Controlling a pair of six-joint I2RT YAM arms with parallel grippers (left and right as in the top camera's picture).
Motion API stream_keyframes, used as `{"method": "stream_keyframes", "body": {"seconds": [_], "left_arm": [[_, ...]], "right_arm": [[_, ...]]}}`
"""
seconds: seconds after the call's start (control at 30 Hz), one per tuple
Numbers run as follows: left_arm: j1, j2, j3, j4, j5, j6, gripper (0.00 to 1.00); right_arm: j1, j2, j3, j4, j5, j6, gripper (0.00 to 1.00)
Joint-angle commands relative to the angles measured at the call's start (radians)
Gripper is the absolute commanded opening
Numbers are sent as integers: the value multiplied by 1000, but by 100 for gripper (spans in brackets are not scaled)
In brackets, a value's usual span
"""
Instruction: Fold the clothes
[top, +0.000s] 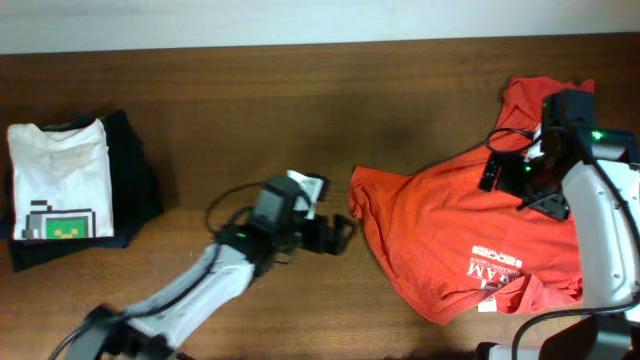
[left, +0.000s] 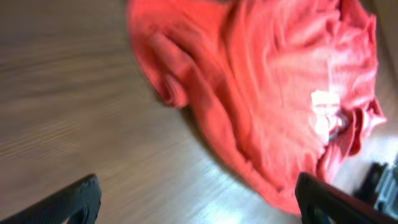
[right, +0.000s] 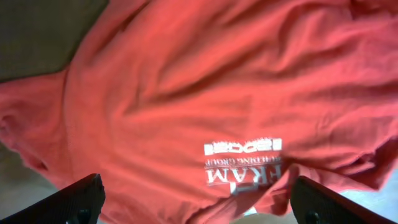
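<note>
The red-orange T-shirt (top: 455, 235) lies rumpled on the right half of the wooden table, white lettering (top: 497, 265) near its front edge. My left gripper (top: 340, 228) is open and empty just left of the shirt's left edge; in the left wrist view the shirt (left: 267, 93) fills the upper right, with bare wood between the fingers (left: 196, 202). My right gripper (top: 515, 180) hovers open over the shirt's upper right part; in the right wrist view the shirt (right: 186, 93) and its lettering (right: 245, 165) fill the frame between the fingers (right: 196, 205).
A folded white T-shirt with a green pixel graphic (top: 58, 180) lies on a black folded garment (top: 135, 180) at the far left. The table's back edge (top: 300, 45) meets a white wall.
</note>
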Motion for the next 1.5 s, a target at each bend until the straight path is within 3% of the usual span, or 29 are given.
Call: {"method": "stream_keyframes", "body": {"seconds": [0.0, 0.2, 0.23, 0.27, 0.3, 0.37, 0.43, 0.5, 0.57, 0.6, 0.63, 0.67, 0.73, 0.87, 0.97, 1.07, 1.1, 1.13, 1.2, 1.3, 1.37, 1.43, 1.47], "left_arm": [[-129, 143, 6, 174, 9, -119, 99], [-243, 424, 6, 547, 2, -314, 95], [-251, 461, 7, 638, 0, -316, 80], [-247, 479, 8, 676, -38, -316, 35], [-237, 479, 9, 670, -81, -316, 5], [-161, 475, 20, 664, -99, -285, 0], [-22, 434, 39, 602, -90, -225, 0], [161, 359, 115, 466, -95, -68, 0], [398, 309, 362, 276, -94, -12, 2], [460, 310, 477, 159, -92, -11, 42], [500, 310, 552, 55, -91, -11, 96], [525, 309, 605, -85, -56, -11, 99], [529, 309, 616, -338, 57, -11, 99], [394, 310, 547, -727, 61, -11, 99], [257, 310, 451, -712, 7, -60, 99], [138, 317, 327, -577, -63, -180, 96], [110, 320, 290, -539, -106, -215, 72], [105, 323, 287, -538, -143, -219, 39], [113, 319, 289, -551, -210, -216, 0], [284, 237, 407, -765, -474, -107, 0], [426, 181, 520, -824, -582, -86, 0], [558, 150, 594, -823, -453, -59, 73], [589, 154, 591, -847, -357, -53, 99]], "right_arm": [[-6, -17, 16, -8, -10, -11, 99], [-6, -17, 16, -21, -10, -11, 99], [-6, -17, 16, -21, -10, -11, 99], [-6, -17, 16, -23, -9, -11, 99], [-6, -17, 16, -24, -9, -11, 99], [-6, -17, 16, -24, -8, -11, 99], [-6, -17, 16, -23, 3, -11, 99], [-6, -17, 16, -23, 2, -11, 99], [-6, -17, 16, -22, 2, -11, 99], [-6, -17, 16, -22, 2, -11, 99], [-6, -17, 16, -22, 2, -11, 99], [-6, -17, 16, -22, 2, -11, 99], [-6, -17, 16, -23, 2, -11, 99], [-6, -10, 15, -22, 2, -11, 99], [-6, -8, 15, -23, 2, -11, 99], [-6, -8, 15, -23, 2, -11, 99], [-6, -8, 15, -24, 2, -11, 99], [-6, -8, 15, -24, 2, -11, 99], [-6, -8, 15, -24, 2, -11, 99], [-6, -8, 15, -24, 2, -11, 99], [-6, -7, 15, -23, 2, -11, 99], [-6, 2, 15, -24, 2, -11, 99], [-6, 11, 15, -24, 2, -11, 99]]}}
